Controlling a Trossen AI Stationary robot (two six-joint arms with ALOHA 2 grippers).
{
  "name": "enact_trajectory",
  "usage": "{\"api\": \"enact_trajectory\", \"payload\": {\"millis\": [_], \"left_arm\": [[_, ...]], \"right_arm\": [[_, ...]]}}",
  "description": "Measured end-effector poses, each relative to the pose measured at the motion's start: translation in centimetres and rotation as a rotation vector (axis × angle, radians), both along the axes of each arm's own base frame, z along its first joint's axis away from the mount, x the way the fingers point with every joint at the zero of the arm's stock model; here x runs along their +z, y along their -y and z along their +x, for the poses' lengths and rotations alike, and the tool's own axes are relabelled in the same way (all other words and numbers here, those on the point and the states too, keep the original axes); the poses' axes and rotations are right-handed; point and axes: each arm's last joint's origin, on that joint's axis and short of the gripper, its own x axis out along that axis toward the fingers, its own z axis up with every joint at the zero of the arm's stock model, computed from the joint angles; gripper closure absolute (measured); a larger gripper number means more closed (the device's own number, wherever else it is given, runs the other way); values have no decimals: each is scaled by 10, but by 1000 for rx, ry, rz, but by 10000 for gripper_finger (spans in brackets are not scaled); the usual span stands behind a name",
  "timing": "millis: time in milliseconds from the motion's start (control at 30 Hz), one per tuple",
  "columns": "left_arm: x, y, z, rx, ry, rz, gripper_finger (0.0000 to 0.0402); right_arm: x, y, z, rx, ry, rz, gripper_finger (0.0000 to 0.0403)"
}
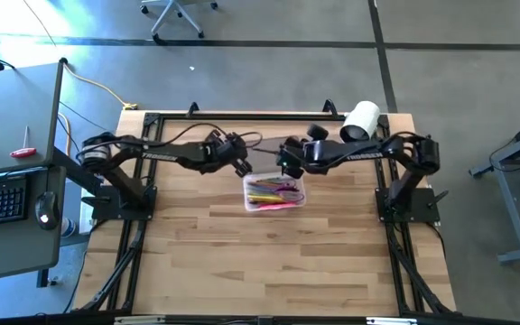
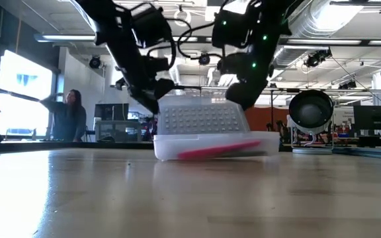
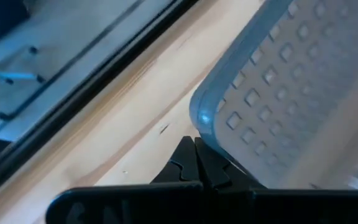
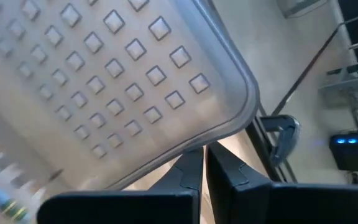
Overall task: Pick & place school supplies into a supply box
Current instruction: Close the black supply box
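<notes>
The clear supply box [image 1: 275, 192] sits on the table's middle with pink, yellow and green pens [image 1: 272, 191] inside; a pink one shows through its wall [image 2: 217, 151]. Its ribbed lid [image 2: 201, 119] stands raised from the box's far side. My left gripper [image 1: 242, 168] is shut at the lid's left top corner. My right gripper [image 1: 286, 169] is shut at the lid's right top corner. The scissors show in the box. My left gripper has its shut fingertips [image 3: 196, 163] against the lid's rim beside a rounded corner [image 3: 202, 121], coming from the table's far left and slanting down. The lid stands tilted, hinged to the box. My right gripper has its shut fingertips [image 4: 202, 163] against the lid's rim [image 4: 188, 147] near the other rounded corner, coming from the far right and slanting down. It pinches nothing that I can see.
A large white roll [image 1: 361, 120] lies at the table's far right corner, behind my right arm. The black frame rail [image 1: 269, 117] runs along the far edge. Bare wood [image 1: 269, 262] lies between the box and the near edge. A person [image 2: 68, 116] stands in the room beyond.
</notes>
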Motion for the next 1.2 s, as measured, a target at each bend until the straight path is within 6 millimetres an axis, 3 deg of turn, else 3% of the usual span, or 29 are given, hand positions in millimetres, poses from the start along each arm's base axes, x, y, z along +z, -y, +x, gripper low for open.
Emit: {"api": "enact_trajectory", "payload": {"millis": [233, 533, 867, 1000, 1200], "left_arm": [[15, 37, 2, -90, 49, 42, 392], [17, 84, 4, -167, 62, 102, 392], [18, 122, 1, -223, 126, 73, 392], [19, 137, -1, -242, 143, 85, 392], [23, 154, 0, -295, 204, 64, 392]], "right_arm": [[16, -33, -17, -58, 15, -54, 403], [16, -93, -31, -34, 40, -67, 403], [16, -155, -54, 40, 109, -93, 403], [4, -171, -64, 112, 96, -105, 403], [-32, -185, -81, 199, 128, -119, 403]]}}
